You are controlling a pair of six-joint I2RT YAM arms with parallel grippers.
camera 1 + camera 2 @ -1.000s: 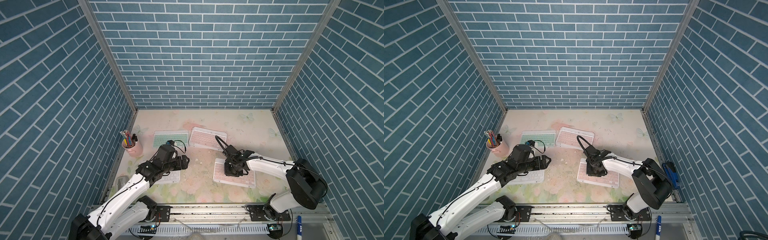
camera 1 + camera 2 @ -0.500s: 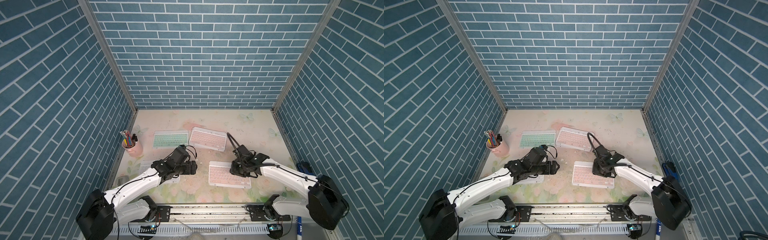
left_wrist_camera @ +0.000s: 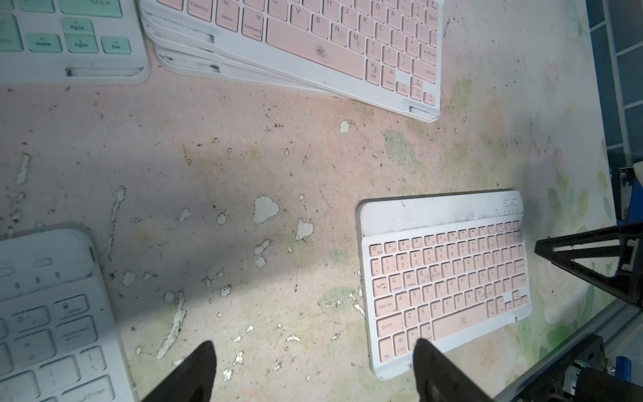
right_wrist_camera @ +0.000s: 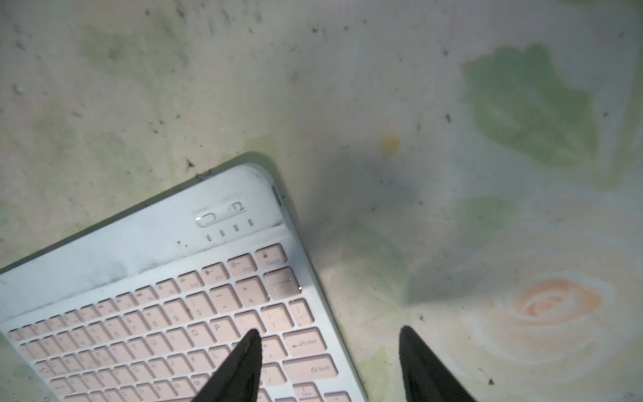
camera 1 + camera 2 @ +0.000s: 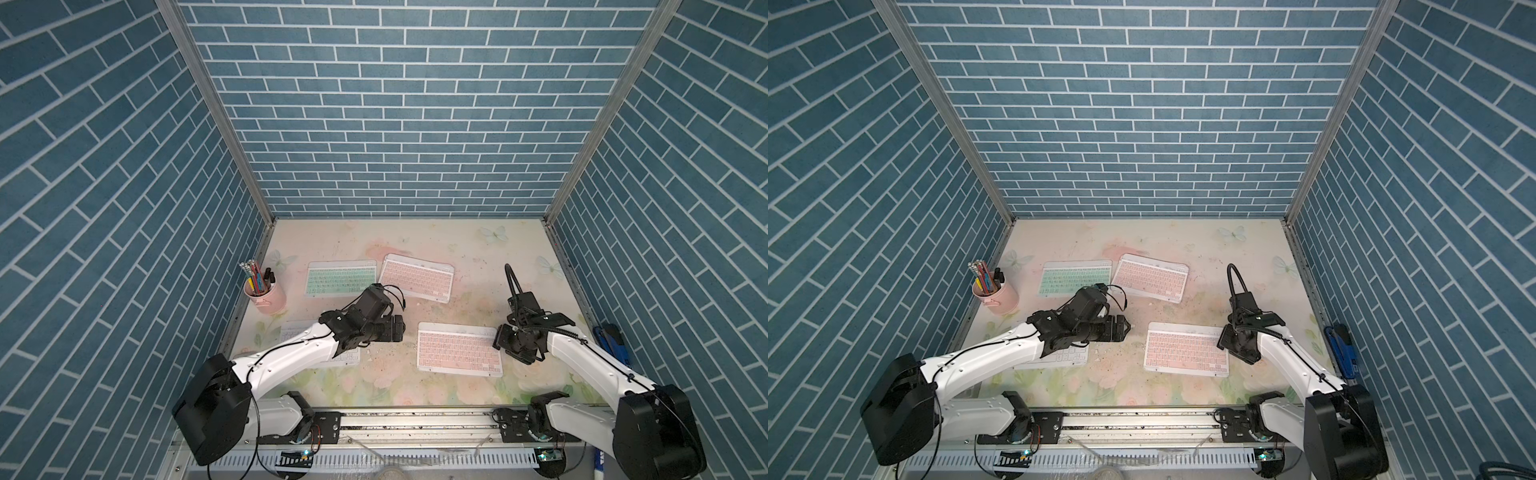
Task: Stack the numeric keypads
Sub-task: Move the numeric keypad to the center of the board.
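Pink pencil cup [image 5: 266, 297] is standing at the far left, pencils sticking up. White keypad [image 3: 48, 323] is lying near the front left, mostly under the left arm; "Enter" is just reading on one key. Green keypad [image 5: 340, 279] is lying flat behind it, keys reading "Home", "PgUp", "PgDn", "End". Left gripper [image 3: 313, 344] is hovering over bare table between the keypads, fingers spread wide, gripping nothing. Pink keypad stack [image 5: 417, 277] is sitting just right of the green one, several white frames fanning out under the top one; "Control", "Option", "Command" are showing. Near pink keypad [image 5: 459, 354] is lying alone at front right: "Esc", "Caps Lock", "Shift", QWERTY letters. Right gripper [image 4: 328, 332] is standing with jaws apart, straddling that keypad's right edge, one finger over the "Enter" area, one over the table; contact I cannot tell. Tabletop [image 5: 374, 386] is showing a faded floral print, scuffed and flaking white. Walls [image 5: 395, 104] are wearing a blue brick pattern on three sides.
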